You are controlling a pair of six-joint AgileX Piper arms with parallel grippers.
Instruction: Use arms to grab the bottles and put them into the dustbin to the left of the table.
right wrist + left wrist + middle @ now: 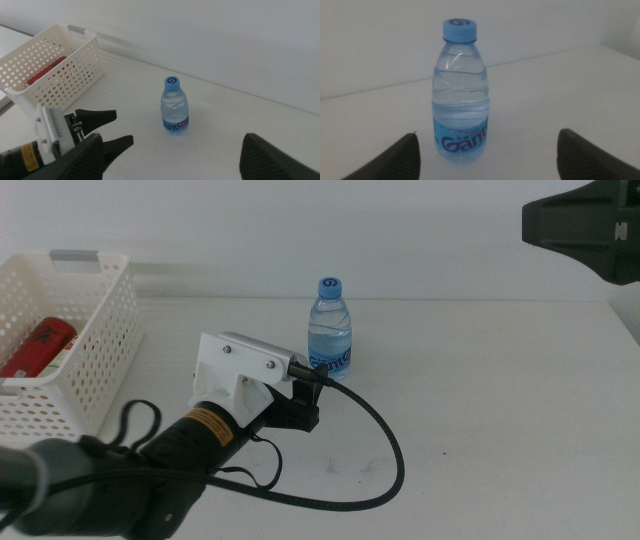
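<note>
One red can [38, 346] already lay inside dustbin [100, 370]. Water bottle [329, 326] stood upright on table [500, 410], not yet grabbed. My left gripper [102, 131] was near it, jaws spread, empty. My right gripper [585, 225] waited high, jaws spread too.

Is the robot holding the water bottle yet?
No. The left gripper is open, just short of the water bottle. The right gripper, raised at the far right, is open and holds nothing either.
</note>
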